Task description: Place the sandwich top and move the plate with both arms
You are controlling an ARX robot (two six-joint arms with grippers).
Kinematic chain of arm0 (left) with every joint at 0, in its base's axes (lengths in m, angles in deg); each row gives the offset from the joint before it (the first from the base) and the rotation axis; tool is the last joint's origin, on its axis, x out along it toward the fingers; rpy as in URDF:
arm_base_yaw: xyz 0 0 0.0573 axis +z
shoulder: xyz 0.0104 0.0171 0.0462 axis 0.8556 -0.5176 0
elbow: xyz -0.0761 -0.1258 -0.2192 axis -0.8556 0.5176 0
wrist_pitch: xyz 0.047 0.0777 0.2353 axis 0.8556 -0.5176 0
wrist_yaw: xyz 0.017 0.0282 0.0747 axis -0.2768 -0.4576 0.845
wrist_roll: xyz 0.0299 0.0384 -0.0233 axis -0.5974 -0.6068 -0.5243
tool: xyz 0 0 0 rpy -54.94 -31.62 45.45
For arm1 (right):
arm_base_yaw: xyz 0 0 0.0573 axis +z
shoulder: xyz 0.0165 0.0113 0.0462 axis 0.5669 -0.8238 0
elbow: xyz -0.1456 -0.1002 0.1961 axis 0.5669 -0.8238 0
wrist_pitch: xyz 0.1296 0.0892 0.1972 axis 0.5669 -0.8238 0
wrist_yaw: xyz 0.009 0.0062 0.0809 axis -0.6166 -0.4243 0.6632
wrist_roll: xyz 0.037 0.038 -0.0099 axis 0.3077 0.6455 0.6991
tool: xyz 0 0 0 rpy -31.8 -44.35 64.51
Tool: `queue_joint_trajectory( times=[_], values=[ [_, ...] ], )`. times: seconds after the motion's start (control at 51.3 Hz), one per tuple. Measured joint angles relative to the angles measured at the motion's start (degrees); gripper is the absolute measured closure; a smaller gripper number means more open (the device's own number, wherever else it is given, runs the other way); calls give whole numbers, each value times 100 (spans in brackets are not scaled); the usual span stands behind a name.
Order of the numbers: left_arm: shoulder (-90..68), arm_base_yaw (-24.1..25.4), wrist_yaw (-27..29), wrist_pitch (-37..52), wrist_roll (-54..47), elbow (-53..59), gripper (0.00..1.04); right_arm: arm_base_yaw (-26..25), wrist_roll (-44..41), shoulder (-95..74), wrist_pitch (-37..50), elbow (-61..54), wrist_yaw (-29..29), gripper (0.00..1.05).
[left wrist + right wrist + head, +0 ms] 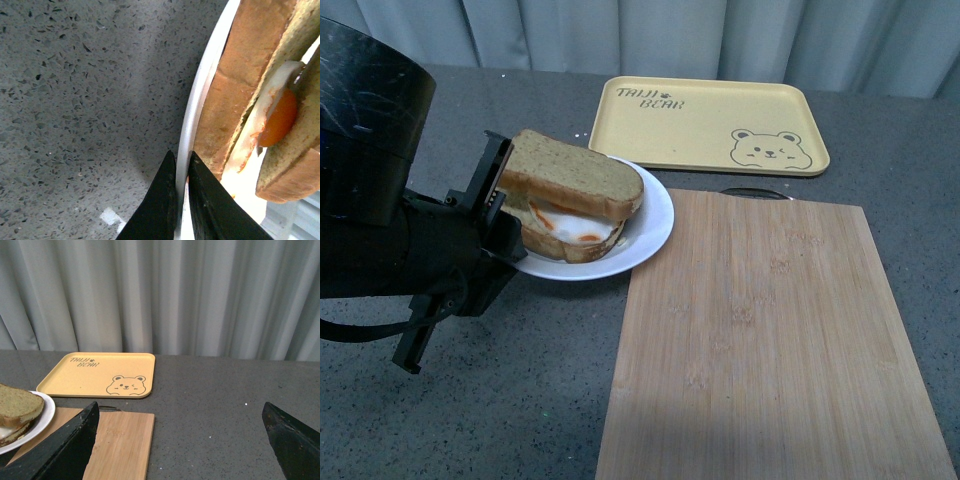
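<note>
Pinching the plate (pixel 658 222) by its rim, the left gripper (pixel 181 167), sandwich top (pixel 575 172) lying over the egg (pixel 584 230), right gripper (pixel 180 409) spread wide

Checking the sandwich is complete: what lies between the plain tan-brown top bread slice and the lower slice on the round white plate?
A fried egg, white with orange yolk; clearest in the left wrist view.

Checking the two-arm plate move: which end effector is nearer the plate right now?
Left. The left end effector is pinched shut on the plate at the rim on the robot's left side. The right end effector hangs open, well clear of the plate, touching nothing.
</note>
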Motion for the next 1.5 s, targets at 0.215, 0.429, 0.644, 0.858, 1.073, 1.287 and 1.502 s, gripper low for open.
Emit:
queue_joint_trajectory(
  times=[0.215, 0.429, 0.644, 0.858, 1.073, 1.287, 1.502],
  values=[
    [87, 195, -229, 1307, 411, 629, 101, 0, 0, 0, 0, 0, -2, 9],
    [125, 326, -249, 2927, 881, 1305, 101, 0, 0, 0, 2, 0, 0, 9],
    [160, 323, -94, 4127, 1054, 1478, 101, 0, 0, 0, 2, 0, -2, 9],
    [116, 61, 22, 3926, 1036, 942, 101, 0, 0, 0, 0, 0, 0, 9],
    [-723, -468, 343, 2900, 1032, -879, 101, 0, 0, 0, 0, 0, 0, 9],
    [-1958, -872, 627, 1237, 1154, -3132, 101, 0, 0, 0, 0, 0, -2, 9],
    [-2699, -962, 669, 365, 1161, -4535, 101, 0, 0, 0, 0, 0, -2, 9]
  ],
)
